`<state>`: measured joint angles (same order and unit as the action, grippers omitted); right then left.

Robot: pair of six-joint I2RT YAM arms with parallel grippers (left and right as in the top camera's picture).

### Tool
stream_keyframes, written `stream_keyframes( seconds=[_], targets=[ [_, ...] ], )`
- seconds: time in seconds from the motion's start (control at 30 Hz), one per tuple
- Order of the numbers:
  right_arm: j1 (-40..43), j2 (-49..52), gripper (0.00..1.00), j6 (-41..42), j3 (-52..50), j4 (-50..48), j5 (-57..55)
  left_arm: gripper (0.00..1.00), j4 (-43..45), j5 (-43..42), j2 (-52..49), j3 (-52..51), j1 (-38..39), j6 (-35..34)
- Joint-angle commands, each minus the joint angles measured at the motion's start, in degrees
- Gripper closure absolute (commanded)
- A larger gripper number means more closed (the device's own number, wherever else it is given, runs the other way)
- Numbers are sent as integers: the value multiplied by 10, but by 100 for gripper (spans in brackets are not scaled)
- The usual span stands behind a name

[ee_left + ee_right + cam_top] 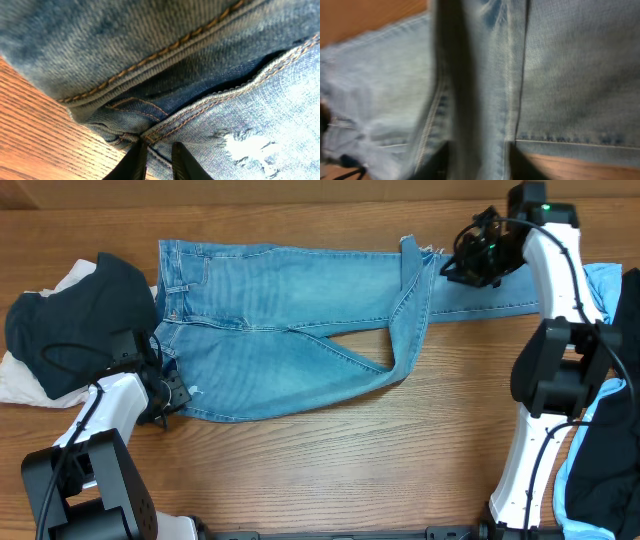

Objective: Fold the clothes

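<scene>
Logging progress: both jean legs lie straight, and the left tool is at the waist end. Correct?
Not quite. The overhead view shows one leg of the jeans bent up across the other, its hem near the right tool. The left tool is indeed at the waist end.

Overhead faces straight down; both wrist cameras hug the jeans [300, 320].
</scene>
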<state>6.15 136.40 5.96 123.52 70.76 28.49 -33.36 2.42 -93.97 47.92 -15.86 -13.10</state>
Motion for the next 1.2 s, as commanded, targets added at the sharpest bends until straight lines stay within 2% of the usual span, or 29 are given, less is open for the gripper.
stream_keyframes(
  seconds=[0.0,0.13,0.27,0.43,0.53,0.67,0.73,0.87,0.97,1.0,1.03,1.07,1.17],
  targets=[
    [-1,2,33,14,-90,-44,-40,77,-3,5,-4,-12,-6,13],
    [0,2,36,13,-172,-115,23,75,-4,5,-4,-12,-6,14],
    [-1,1,52,11,-182,-137,73,75,-6,3,-4,-12,-6,14],
    [-1,1,52,11,-182,-132,77,74,-6,3,-4,-12,-6,14],
    [-2,1,53,-17,-182,-124,89,74,-7,3,-4,-12,-6,14],
    [-2,1,57,-19,-182,-122,93,74,-7,3,-4,-12,-6,14],
    [-2,1,56,-52,-182,-122,116,74,-8,3,-4,-12,-6,14],
    [-1,1,57,-43,-181,-124,115,74,-9,3,-4,-12,-6,13],
    [-7,1,66,-38,-181,-124,93,74,-9,3,-4,-12,-6,13],
    [-7,1,75,-28,-181,-124,78,74,-9,3,-4,-12,-6,13],
    [-7,1,90,-25,-181,-122,71,74,-9,3,-4,-12,-6,13],
    [-6,1,96,-25,-179,-115,71,74,-11,3,-4,-12,-6,13],
    [32,-14,96,2,-137,-40,15,74,-12,3,-4,-12,-6,16]
  ],
)
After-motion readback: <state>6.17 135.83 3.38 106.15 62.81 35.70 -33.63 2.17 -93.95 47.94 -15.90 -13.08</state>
